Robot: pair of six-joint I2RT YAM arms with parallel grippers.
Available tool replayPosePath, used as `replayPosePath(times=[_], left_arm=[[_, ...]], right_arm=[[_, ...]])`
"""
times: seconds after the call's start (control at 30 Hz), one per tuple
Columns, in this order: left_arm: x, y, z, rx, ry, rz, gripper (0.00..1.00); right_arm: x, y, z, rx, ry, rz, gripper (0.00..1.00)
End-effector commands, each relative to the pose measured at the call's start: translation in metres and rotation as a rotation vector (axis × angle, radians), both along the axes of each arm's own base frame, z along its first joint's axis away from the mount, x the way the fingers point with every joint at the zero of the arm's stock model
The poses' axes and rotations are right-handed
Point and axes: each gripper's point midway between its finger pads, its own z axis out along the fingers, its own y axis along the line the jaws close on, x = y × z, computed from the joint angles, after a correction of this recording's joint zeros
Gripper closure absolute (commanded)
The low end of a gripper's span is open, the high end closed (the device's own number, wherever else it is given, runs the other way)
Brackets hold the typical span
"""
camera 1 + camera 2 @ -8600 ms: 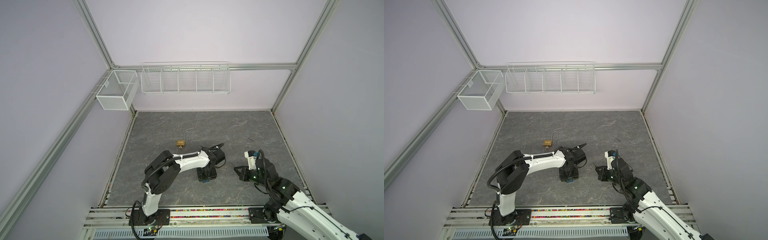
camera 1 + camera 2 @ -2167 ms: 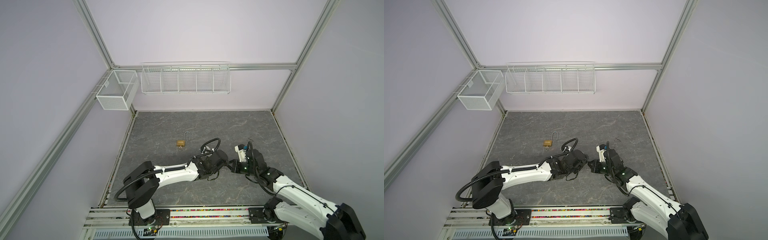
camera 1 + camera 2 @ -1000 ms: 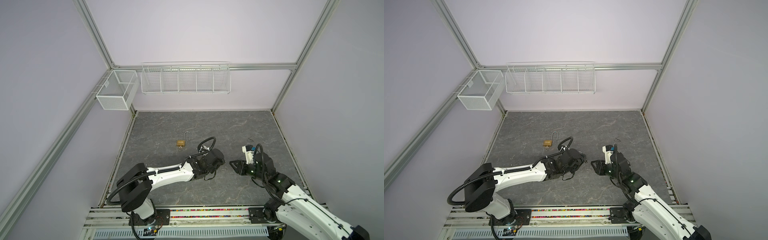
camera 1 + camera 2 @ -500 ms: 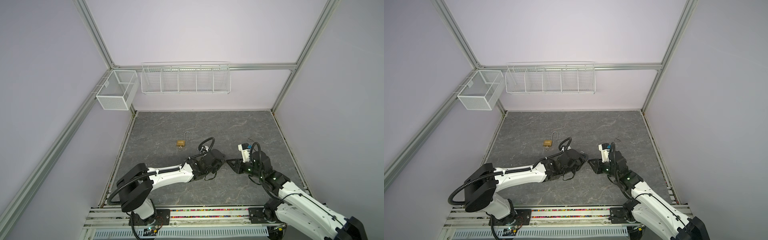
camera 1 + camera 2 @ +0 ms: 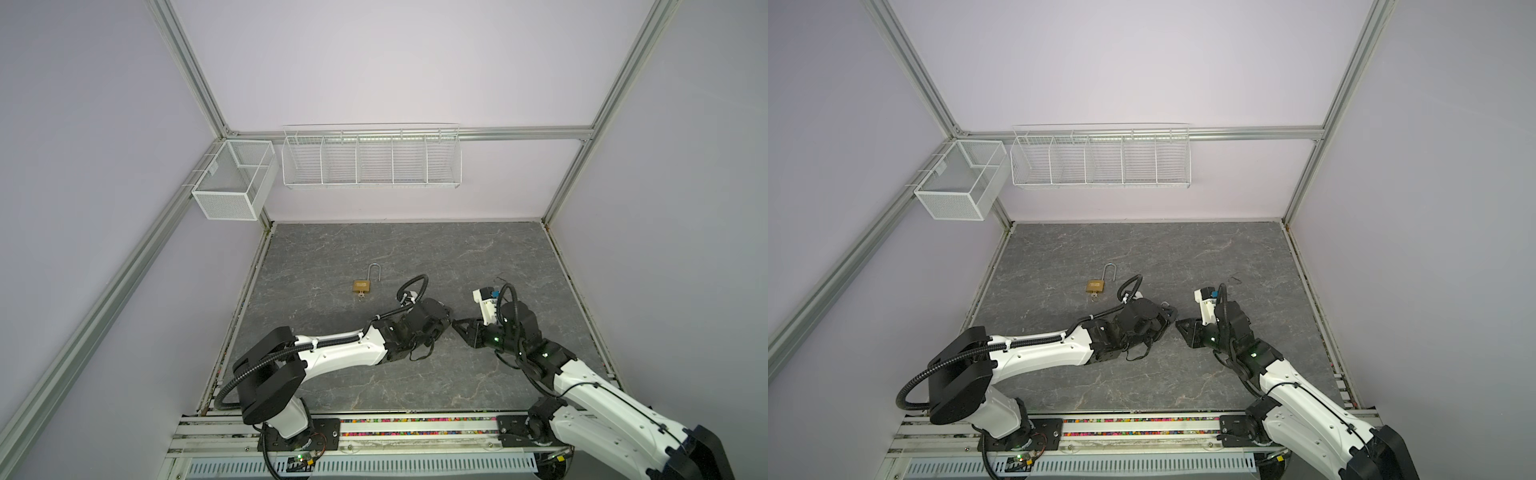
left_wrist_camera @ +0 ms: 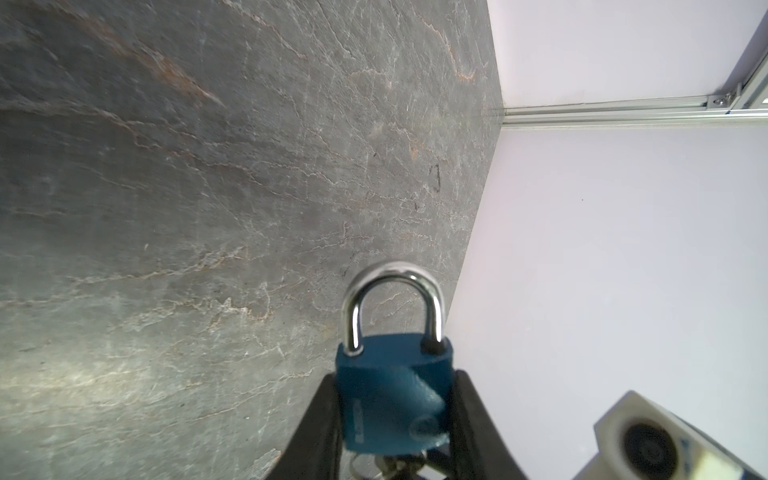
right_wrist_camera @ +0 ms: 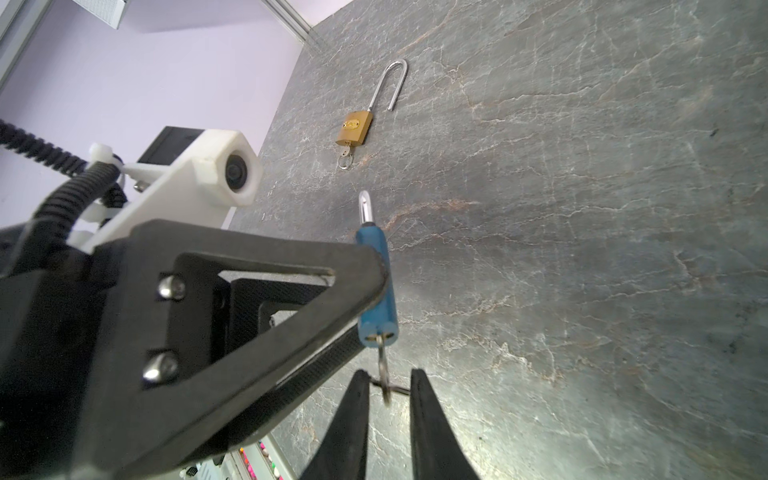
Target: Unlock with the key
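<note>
The blue padlock [image 6: 392,399] is clamped between the two fingers of the left gripper [image 6: 395,419], its steel shackle [image 6: 392,303] seated in the body and pointing away from the gripper. A key [image 7: 383,374] is inserted in the underside of the blue padlock, with its ring hanging clear. The right gripper [image 7: 388,390] is positioned at that key, its fingers [image 7: 424,411] narrowed on either side of the ring; whether the key is actually pinched cannot be told. In both top views the two grippers are seen tip to tip above the grey tabletop [image 5: 415,257]. A brass padlock [image 5: 362,285] is laid flat beyond the blue padlock, toward the back wall, with its shackle swung open and a key in its base.
</note>
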Motion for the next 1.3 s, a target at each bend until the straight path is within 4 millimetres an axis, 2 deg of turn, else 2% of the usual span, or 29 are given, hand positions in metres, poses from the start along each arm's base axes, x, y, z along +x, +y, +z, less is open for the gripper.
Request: replayPosePath(times=[0.0, 0.37, 0.63, 0.73, 0.97, 1.27], left_arm=[[-0.001, -0.004, 0.020, -0.072, -0.027, -0.001, 1.00], [-0.007, -0.005, 0.020, -0.113, -0.094, -0.008, 1.00], [-0.006, -0.006, 0.046, -0.191, -0.239, -0.017, 1.00], [-0.006, -0.006, 0.051, -0.188, -0.255, -0.022, 1.00], [-0.006, -0.006, 0.069, -0.241, -0.374, -0.031, 1.00], [-0.013, -0.010, 0.112, -0.285, -0.592, -0.110, 1.00]], right_arm=[[0.004, 0.005, 0.009, 0.024, -0.024, 0.016, 0.92], [0.005, 0.008, 0.017, 0.067, -0.020, 0.010, 0.94], [0.009, 0.016, 0.013, 0.172, 0.046, 0.003, 0.94], [0.010, 0.018, 0.013, 0.211, 0.063, -0.004, 0.94], [0.011, 0.021, 0.024, 0.306, 0.091, -0.009, 0.94], [0.012, 0.022, 0.034, 0.412, 0.144, -0.041, 0.94]])
